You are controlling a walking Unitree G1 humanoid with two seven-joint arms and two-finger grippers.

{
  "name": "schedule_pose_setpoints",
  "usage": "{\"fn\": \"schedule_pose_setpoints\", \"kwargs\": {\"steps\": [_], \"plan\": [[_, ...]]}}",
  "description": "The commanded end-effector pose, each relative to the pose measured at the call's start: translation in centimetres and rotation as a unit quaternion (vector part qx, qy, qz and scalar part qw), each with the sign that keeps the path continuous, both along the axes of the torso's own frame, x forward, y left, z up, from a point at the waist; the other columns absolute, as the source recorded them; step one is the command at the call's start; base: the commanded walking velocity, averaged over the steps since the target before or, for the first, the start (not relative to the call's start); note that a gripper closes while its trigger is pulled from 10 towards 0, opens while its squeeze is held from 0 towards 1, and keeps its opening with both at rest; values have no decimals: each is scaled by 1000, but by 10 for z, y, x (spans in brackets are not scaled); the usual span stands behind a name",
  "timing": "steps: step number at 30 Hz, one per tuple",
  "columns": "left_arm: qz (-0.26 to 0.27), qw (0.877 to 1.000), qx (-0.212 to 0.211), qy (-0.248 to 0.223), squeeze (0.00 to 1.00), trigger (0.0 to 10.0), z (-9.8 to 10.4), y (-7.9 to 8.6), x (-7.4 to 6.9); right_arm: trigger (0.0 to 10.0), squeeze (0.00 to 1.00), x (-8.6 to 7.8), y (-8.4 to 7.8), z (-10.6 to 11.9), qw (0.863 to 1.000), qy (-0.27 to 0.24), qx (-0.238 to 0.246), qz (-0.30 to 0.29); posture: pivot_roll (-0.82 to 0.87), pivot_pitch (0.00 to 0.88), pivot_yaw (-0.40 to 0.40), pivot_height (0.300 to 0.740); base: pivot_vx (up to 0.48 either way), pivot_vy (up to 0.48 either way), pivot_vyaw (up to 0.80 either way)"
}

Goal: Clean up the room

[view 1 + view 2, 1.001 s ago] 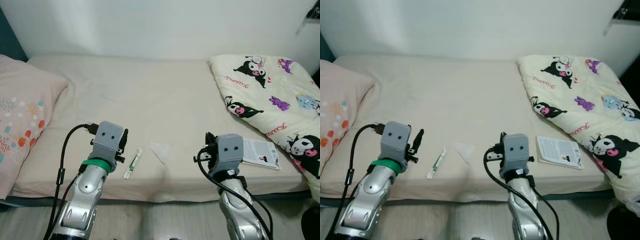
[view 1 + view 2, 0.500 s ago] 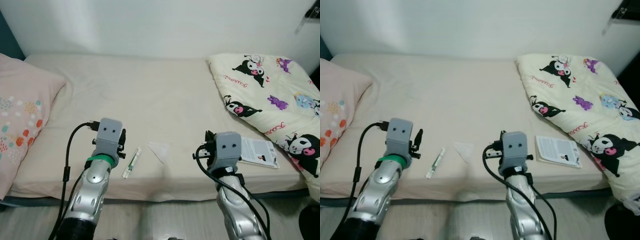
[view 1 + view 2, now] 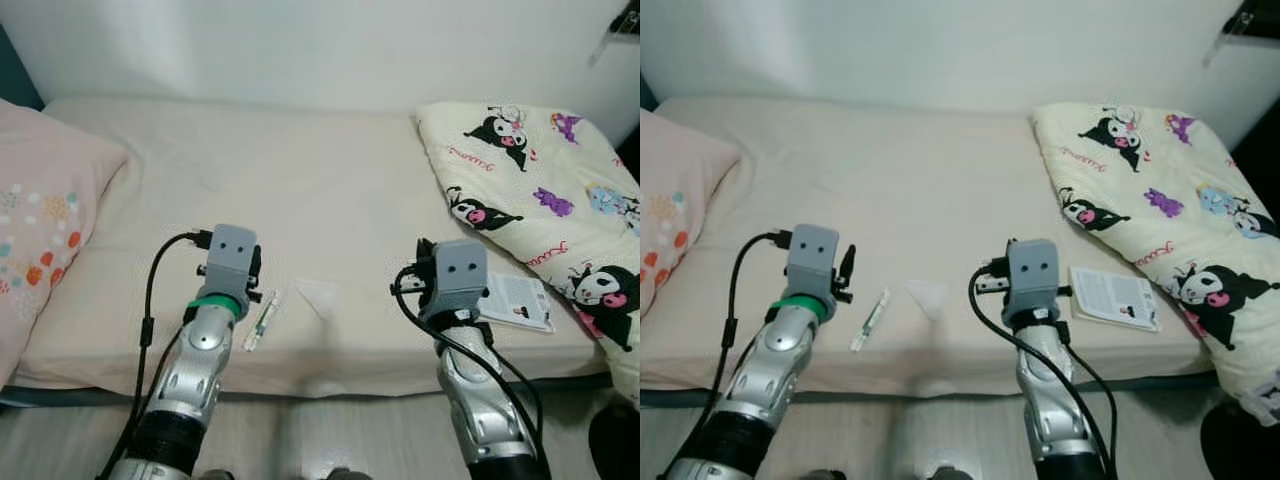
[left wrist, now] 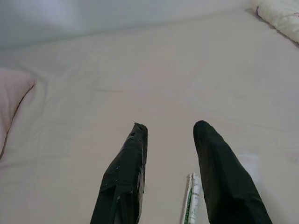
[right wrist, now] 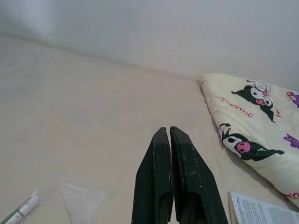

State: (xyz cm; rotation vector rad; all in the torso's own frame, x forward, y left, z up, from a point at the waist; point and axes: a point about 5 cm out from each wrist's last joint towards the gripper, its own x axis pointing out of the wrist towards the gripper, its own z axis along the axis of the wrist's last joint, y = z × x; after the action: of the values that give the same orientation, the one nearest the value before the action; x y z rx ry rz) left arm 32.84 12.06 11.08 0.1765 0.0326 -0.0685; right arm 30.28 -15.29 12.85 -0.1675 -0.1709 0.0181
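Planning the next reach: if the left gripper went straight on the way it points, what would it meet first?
Probably bare bed: the open left gripper points across it; the wrapper lies nearer.

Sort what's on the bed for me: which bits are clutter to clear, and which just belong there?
To clear:
- white and green wrapper, just ahead of the left gripper, jaws open
- clear plastic scrap
- leaflet, beside the right gripper, jaws shut

Belongs there:
- pink pillow
- cartoon-print quilt
- bed
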Motion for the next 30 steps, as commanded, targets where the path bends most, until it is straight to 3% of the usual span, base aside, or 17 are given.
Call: {"fn": "schedule_pose_setpoints", "kwargs": {"steps": [1, 22, 30], "plan": [[0, 1000, 1, 12, 0, 10000, -9, 0, -2, 10000, 0, -2, -3, -9, 1000, 16, 3, -6, -122, 62, -22, 633, 0, 0, 0], [-6, 1000, 9, 13, 0, 10000, -10, -1, -2, 10000, 0, -2, -3, -12, 1000, 20, 14, -9, -120, 91, -8, 543, 0, 0, 0], [13, 999, 40, 22, 0, 10000, -13, 0, 5, 10000, 0, -1, -1, -13, 1000, 26, 16, 2, -124, 102, -4, 543, 0, 0, 0]]}}
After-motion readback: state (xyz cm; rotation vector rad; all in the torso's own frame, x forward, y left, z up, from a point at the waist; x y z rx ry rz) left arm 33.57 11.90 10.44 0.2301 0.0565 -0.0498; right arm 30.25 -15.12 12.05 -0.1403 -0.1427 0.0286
